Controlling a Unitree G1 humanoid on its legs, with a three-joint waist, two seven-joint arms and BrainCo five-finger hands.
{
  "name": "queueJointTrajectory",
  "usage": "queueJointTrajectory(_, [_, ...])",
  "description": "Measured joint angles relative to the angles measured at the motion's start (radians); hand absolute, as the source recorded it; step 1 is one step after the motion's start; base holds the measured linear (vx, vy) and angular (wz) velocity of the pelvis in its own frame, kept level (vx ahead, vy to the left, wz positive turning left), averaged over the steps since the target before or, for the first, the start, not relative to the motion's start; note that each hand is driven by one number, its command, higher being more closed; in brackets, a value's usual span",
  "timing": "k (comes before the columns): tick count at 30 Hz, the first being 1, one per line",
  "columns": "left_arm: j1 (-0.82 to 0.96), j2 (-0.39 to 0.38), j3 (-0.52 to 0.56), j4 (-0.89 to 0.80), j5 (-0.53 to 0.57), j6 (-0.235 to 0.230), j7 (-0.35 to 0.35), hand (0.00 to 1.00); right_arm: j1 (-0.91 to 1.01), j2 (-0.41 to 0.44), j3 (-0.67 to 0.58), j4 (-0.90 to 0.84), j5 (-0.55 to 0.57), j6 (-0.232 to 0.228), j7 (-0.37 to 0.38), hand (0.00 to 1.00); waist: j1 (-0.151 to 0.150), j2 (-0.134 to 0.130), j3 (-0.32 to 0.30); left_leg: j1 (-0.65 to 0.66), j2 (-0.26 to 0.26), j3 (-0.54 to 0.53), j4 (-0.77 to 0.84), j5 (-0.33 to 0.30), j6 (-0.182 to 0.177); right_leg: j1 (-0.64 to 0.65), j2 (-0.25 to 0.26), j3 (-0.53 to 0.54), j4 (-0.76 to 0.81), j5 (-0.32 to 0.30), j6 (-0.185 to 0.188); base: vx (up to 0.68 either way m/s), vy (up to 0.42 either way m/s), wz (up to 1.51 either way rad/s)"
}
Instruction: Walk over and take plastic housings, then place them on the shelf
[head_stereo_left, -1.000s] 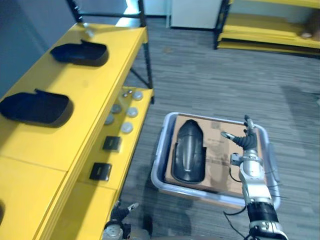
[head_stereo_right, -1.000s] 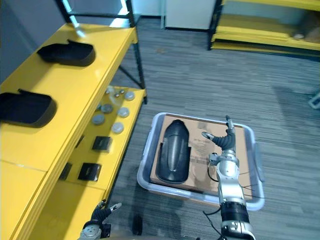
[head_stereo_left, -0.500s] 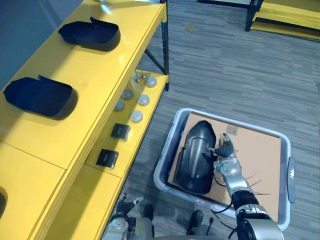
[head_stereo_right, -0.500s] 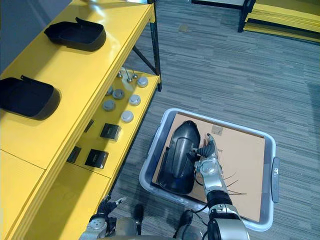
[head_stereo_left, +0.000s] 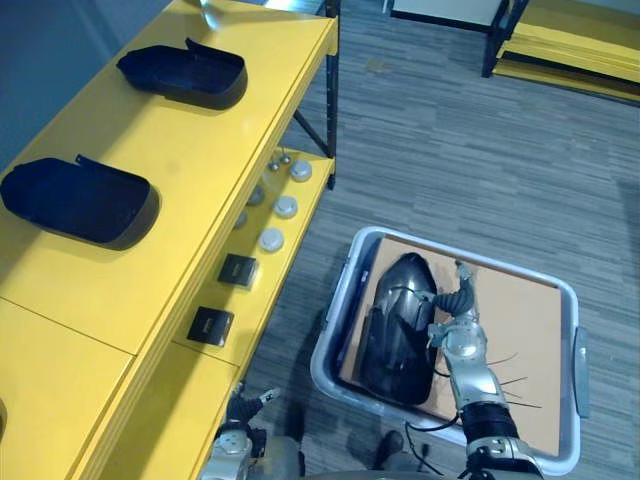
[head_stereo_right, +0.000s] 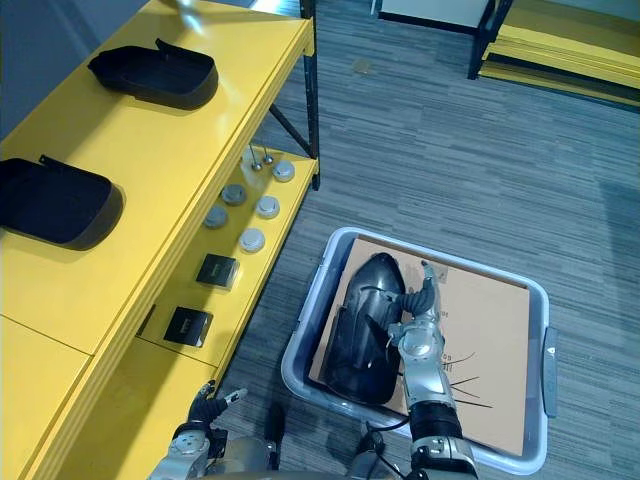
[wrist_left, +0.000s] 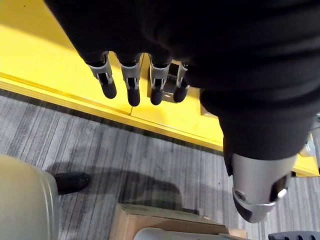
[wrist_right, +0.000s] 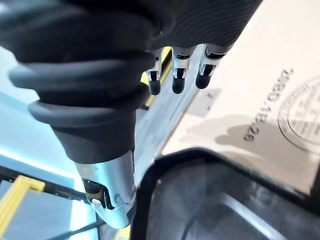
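A black plastic housing (head_stereo_left: 393, 325) lies in a grey bin (head_stereo_left: 333, 318) on the floor, on a cardboard liner (head_stereo_left: 520, 330). My right hand (head_stereo_left: 455, 342) is at the housing's right edge, open. Its fingers (wrist_right: 175, 75) reach straight out over the cardboard, and the thumb lies by the housing's rim (wrist_right: 200, 160). Two more black housings (head_stereo_left: 185, 72) (head_stereo_left: 80, 200) rest on the top of the yellow shelf (head_stereo_left: 200, 170) to my left. My left hand (head_stereo_left: 240, 408) hangs open low beside the shelf, with its fingers (wrist_left: 131, 86) straight.
The shelf's lower level holds several round silver caps (head_stereo_left: 285, 207) and two black square parts (head_stereo_left: 238, 270) (head_stereo_left: 211, 325). A black shelf post (head_stereo_left: 330, 100) stands at the far corner. Grey carpet lies around the bin, and another yellow rack (head_stereo_left: 570, 60) is far right.
My right hand has moved left from above the cardboard to the housing's right edge. The view has shifted, so the bin and shelf sit differently in the picture.
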Motion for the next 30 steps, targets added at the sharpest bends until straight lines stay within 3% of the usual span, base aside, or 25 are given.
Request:
queueJointTrajectory(5, [0.002, 0.004, 0.001, 0.001, 0.0, 0.0, 0.0, 0.0, 0.068, 0.01, 0.052, -0.061, 0.001, -0.022, 0.019, 0.0, 0.002, -0.021, -0.019, 0.001, 0.003, 0.0, -0.007, 0.0, 0.0, 0.001, 0.007, 0.005, -0.015, 0.001, 0.0, -0.07, -0.018, -0.02])
queueJointTrajectory(9, [0.023, 0.003, 0.001, 0.004, 0.001, 0.0, -0.002, 0.0, 0.141, 0.022, 0.08, -0.08, 0.0, -0.041, 0.051, 0.0, -0.001, -0.02, -0.053, 0.004, 0.012, -0.002, -0.033, 0.0, 0.0, 0.002, 0.022, 0.005, -0.039, 0.016, -0.003, -0.09, -0.008, 0.0])
queueJointTrajectory(17, [0.03, 0.005, 0.002, 0.03, 0.007, 0.001, -0.008, 0.0, 0.2, 0.028, 0.127, -0.042, -0.012, -0.043, 0.076, 0.0, -0.02, -0.018, -0.058, 0.015, 0.018, -0.008, -0.076, 0.011, 0.015, 0.0, 0.03, -0.008, -0.043, 0.032, -0.003, -0.1, 0.012, 0.04])
queueJointTrajectory(24, [0.031, 0.01, 0.001, 0.045, 0.009, 0.001, -0.02, 0.0, 0.194, 0.039, 0.078, 0.131, -0.039, -0.016, 0.05, 0.0, -0.019, -0.008, -0.069, 0.014, 0.009, -0.032, -0.104, 0.029, 0.029, 0.0, 0.026, -0.028, -0.042, 0.031, 0.002, 0.01, 0.009, 0.11])
queueJointTrajectory(30, [0.03, 0.013, 0.0, 0.045, 0.008, 0.001, -0.017, 0.0, 0.116, 0.04, -0.003, 0.228, -0.038, 0.03, -0.026, 0.0, -0.019, -0.008, -0.068, 0.012, 0.0, -0.035, -0.11, 0.034, 0.028, -0.001, 0.024, -0.042, -0.04, 0.03, 0.005, 0.06, 0.001, 0.04])
